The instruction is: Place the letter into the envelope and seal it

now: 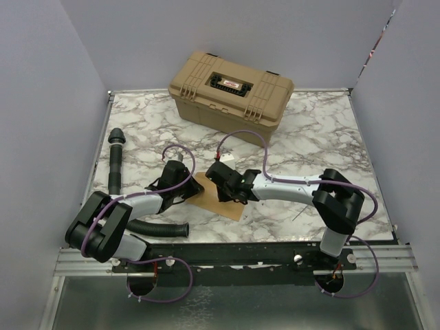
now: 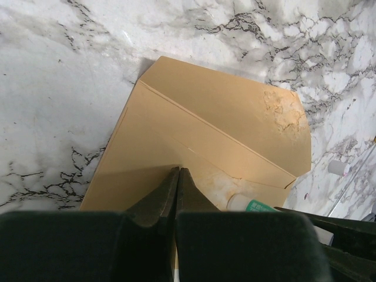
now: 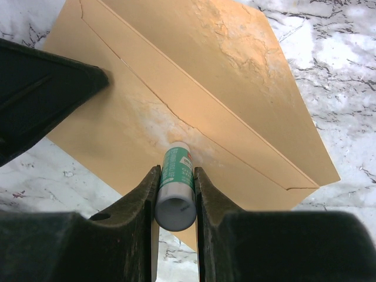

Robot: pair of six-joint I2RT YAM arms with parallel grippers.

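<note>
- Flat kraft-brown envelope (image 2: pixel 223 117), flap open, long axis diagonal to the worktop's (image 1: pixel 323 137) near edge.
- My left end effector (image 2: pixel 178 173): closed, empty, tips on it.
- My right end effector (image 3: pixel 176 171) clamps a cylindrical glue stick (image 3: pixel 175 200).

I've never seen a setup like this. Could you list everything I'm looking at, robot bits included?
envelope: one, kraft brown, flat on the table between the two hands, flap open.
glue stick: one, white with a green label, in the right hand, tip down at the envelope.
case: one, tan, lid closed, far side of the table.
hose: black, along the table's left side; whether it is one piece or two I cannot tell.
table: one, white marble with grey veins.
left arm and right arm: two, pale grey and black, with purple cables, bases at the near edge.
left hand: black, shut, tips over the envelope.
right hand: black, shut on the glue stick.
</note>
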